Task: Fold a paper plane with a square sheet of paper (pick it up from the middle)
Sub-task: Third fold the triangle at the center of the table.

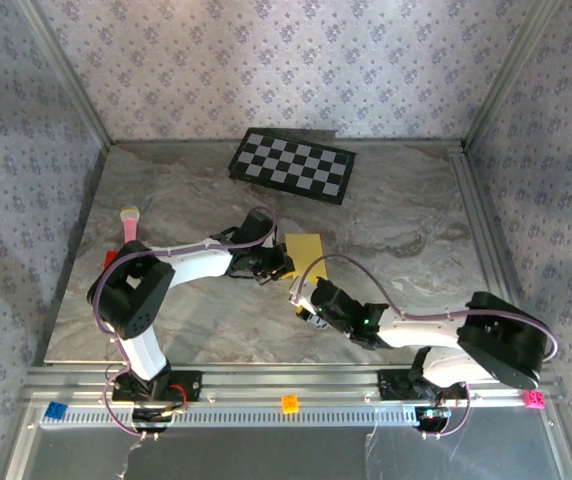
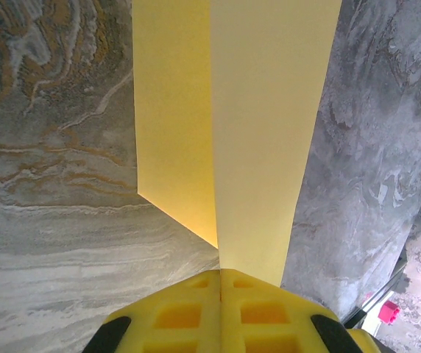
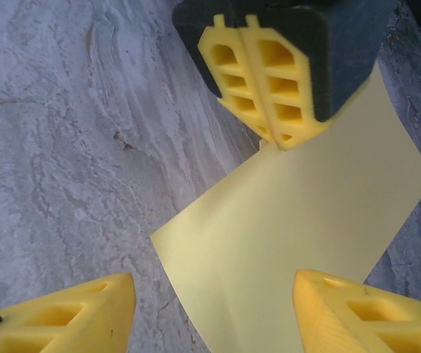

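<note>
**Left fingers pinched on the yellow sheet, right fingers spread at its near corner**

Fingers point(image 2: 181, 318) of the left gripper point(image 2: 220, 278) are pressed flat together. The square sheet of paper point(image 2: 262, 132) runs straight into the seam between them, so they are clamped on its edge. From the left wrist, the sheet stretches away from the tips as a long yellow band with a straight crease line down it. A darker strip lies left of the line and a paler, wider strip right of it. A slanted edge cuts the darker strip off short of the fingertips.

From the right wrist, the left gripper point(image 3: 278, 138) bites the far-left edge of the sheet point(image 3: 299, 220), which spreads out toward the camera. Whether the sheet lies flat on the surface or is raised off it cannot be told.

The right gripper point(image 3: 214, 283) has its fingers point(image 3: 85, 318) well apart, one on each side of the sheet's near corner. It is unclear whether they touch the paper.

From above, the sheet point(image 1: 306, 246) sits near the middle of the marble-patterned table point(image 1: 416, 230). The left gripper point(image 1: 286, 269) is at its near-left edge and the right gripper point(image 1: 301, 292) is just in front of it.

A black-and-white checkerboard point(image 1: 292, 166) lies well apart, toward the back wall. A pink object point(image 1: 129, 222) rests near the table's left edge. On the near rail sit a blue block point(image 1: 56, 410), an orange block point(image 1: 290, 403) and a pink block point(image 1: 534, 400).
</note>
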`<state>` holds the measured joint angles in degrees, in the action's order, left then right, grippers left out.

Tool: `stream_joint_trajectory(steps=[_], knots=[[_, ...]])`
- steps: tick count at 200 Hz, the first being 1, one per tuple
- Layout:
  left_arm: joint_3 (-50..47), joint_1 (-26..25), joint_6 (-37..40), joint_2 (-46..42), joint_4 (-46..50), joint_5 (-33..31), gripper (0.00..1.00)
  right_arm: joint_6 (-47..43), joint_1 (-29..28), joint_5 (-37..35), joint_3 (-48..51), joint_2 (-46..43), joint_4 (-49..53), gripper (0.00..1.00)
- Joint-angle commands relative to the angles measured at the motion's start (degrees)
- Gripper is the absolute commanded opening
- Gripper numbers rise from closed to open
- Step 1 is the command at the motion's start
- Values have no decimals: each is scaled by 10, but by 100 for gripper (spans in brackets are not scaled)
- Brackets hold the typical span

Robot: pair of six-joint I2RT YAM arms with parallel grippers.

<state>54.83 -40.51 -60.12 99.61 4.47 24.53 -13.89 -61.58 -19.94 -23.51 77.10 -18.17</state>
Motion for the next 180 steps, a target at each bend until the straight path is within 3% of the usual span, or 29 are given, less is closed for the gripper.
stream_joint_trajectory(steps=[1, 46, 180], knots=[[14, 3, -6, -14, 2, 10, 2, -13, -10, -55, -19, 27, -47, 60], [15, 4, -5, -17, 2, 8, 2, -6, -20, -70, -14, 38, -75, 56], [14, 5, -7, -17, -3, 5, 2, 43, -17, -66, 10, 16, -65, 19]])
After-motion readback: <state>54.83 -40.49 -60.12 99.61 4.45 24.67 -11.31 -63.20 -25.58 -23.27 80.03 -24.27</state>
